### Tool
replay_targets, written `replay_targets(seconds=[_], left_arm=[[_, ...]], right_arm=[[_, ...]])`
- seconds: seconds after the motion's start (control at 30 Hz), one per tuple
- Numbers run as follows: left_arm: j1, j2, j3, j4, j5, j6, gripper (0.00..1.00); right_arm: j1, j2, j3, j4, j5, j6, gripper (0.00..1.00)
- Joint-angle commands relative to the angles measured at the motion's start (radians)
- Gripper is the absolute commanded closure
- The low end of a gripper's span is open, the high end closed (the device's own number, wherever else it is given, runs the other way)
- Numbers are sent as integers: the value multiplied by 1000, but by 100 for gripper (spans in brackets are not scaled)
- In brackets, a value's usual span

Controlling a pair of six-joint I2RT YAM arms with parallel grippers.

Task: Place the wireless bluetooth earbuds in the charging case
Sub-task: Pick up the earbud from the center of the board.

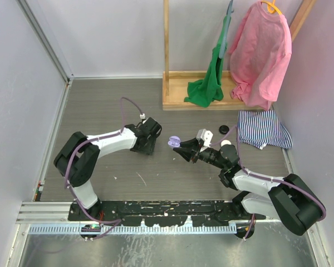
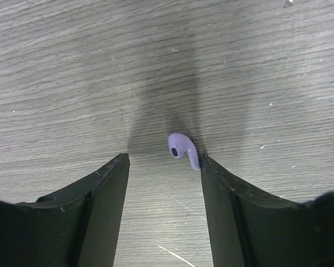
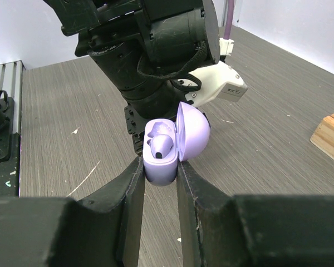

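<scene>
From above, your left end effector [image 1: 147,140] is down on the desk [image 1: 100,105] near its middle. The right end effector [image 1: 183,150] holds the lilac charging case [image 1: 174,141] just beside it. What the left one reaches for is hidden beneath it.

In the left wrist view, the lilac earbud [image 2: 182,150] lies on the desk between half-open fingers. It is off-centre, at or touching the finger [image 2: 222,189] on the picture's right. Shift sideways to centre it, then close slowly, or it will likely skid away.

In the right wrist view, the right end effector is clamped on the open case, with a second earbud [image 3: 160,146] seated inside. Hold the case level, free socket up.
</scene>
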Motion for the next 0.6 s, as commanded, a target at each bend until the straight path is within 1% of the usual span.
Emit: replay_targets(seconds=[0.0,0.1,0.2,0.4,0.47,0.57], left_arm=[[-2,-61,-9,-33,-49,-15,45],[8,-79,-20,-31,-45,-16,48],[17,-101,-23,-14,-10,-26,48],[29,-115,30,2,67,-21,48],[46,-106,39,14,108,-18,50],[69,-80,60,13,146,-10,57]], right_arm=[[-5,-18,5,54,-3,-11,87],[-5,-17,5,54,-3,-11,87],[-5,-16,7,54,-5,-10,87],[-6,-18,6,55,-5,-8,87],[-5,-17,7,55,-6,-9,87],[-6,-18,7,55,-4,-8,87]])
